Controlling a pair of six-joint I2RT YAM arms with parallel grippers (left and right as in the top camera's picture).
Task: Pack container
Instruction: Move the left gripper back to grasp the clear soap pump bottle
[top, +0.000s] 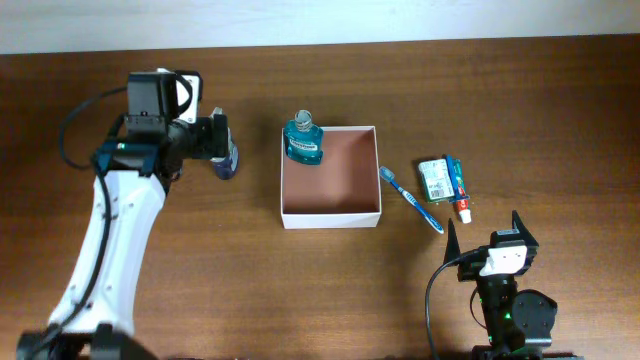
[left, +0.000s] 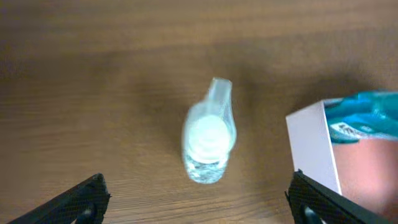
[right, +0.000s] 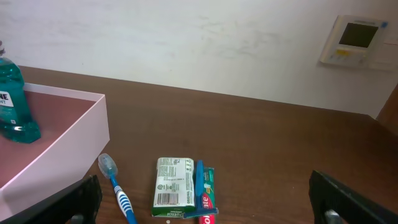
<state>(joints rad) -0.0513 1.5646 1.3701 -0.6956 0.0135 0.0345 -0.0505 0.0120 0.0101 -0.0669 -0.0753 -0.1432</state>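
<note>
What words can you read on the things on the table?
"NE": the end of a bigger word on the label of the teal bottle; the rest is cut off by the picture's edge.
"ate": probably, the end of a word on the toothpaste tube; the start is hidden.
Green-and-white packet: a barcode and small print, too small to read.
Wall panel: nothing readable on its screen.

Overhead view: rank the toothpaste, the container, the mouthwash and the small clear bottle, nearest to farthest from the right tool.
1. Toothpaste tube, just ahead of the right tool.
2. Container, mid-table.
3. Mouthwash bottle, inside the container's far-left corner.
4. Small clear bottle, on the table's left side.
</note>
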